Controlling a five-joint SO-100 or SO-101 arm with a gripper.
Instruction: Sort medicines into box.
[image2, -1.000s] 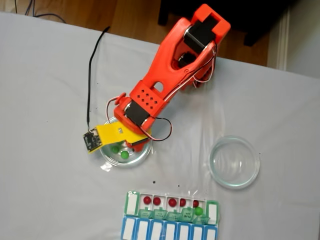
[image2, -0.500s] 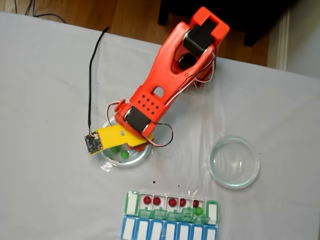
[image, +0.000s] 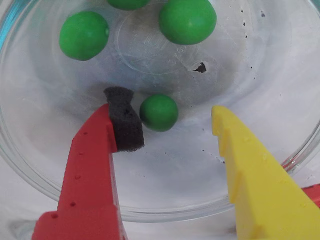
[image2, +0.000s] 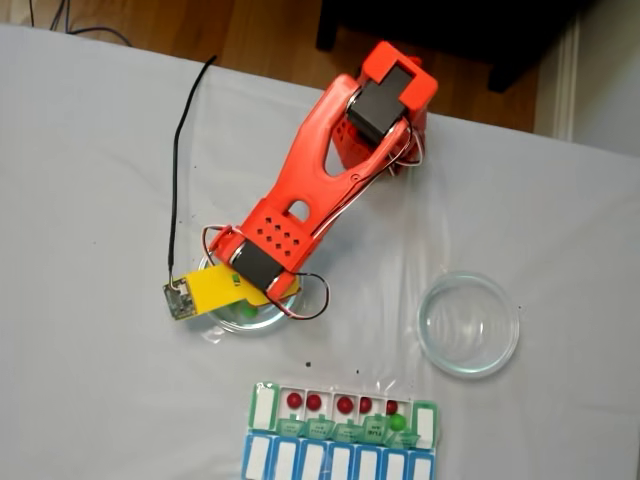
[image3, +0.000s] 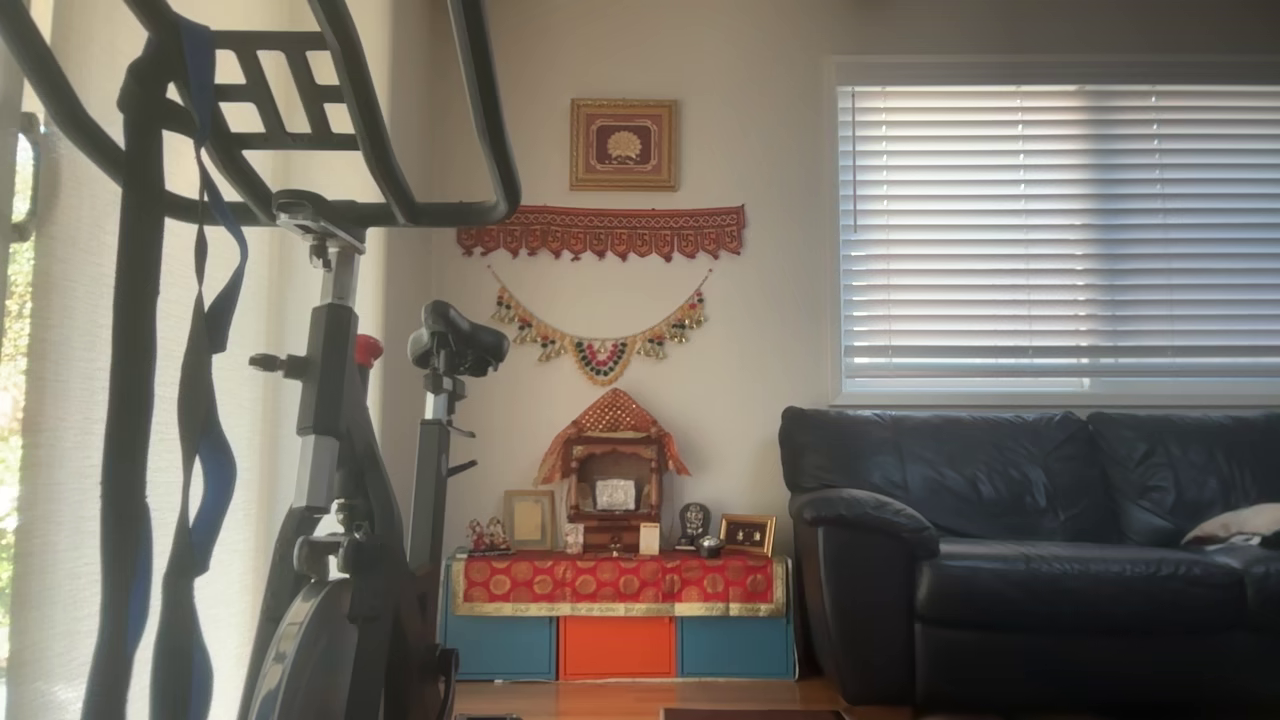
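Inside the clear glass dish (image: 45, 165) at the left of the tabletop (image2: 90, 180), the pincer (image: 167, 117) hangs low with its jaws spread apart, grasping nothing. In the wrist view the red finger (image: 90, 165), tipped with a dark foam pad (image: 125, 122), stands at the left and the yellow finger (image: 250, 170) at the right. A green pill (image: 159, 112) lies on the dish floor between them, just beside the foam pad and clear of the yellow finger; whether pill and pad touch I cannot tell. Two more green pills lie farther back, one at the upper left (image: 83, 35) and a larger-looking one at the upper middle (image: 187, 20), with the lower edge of a fourth (image: 127, 3) showing at the top border.

In the fixed view the orange arm (image2: 320, 170) reaches down from the upper middle to that dish (image2: 215, 322), and its yellow part covers most of the glass. A second, bare glass dish (image2: 468, 323) sits well apart at the right. The pill organizer (image2: 262, 408) lies at the lower edge of the tabletop, below and between the two dishes. Its upper row holds five red pills (image2: 294, 400) side by side, and one green pill (image2: 397, 422) rests near the right end, just below the last red one. The blue row (image2: 248, 458) adjoins it underneath.
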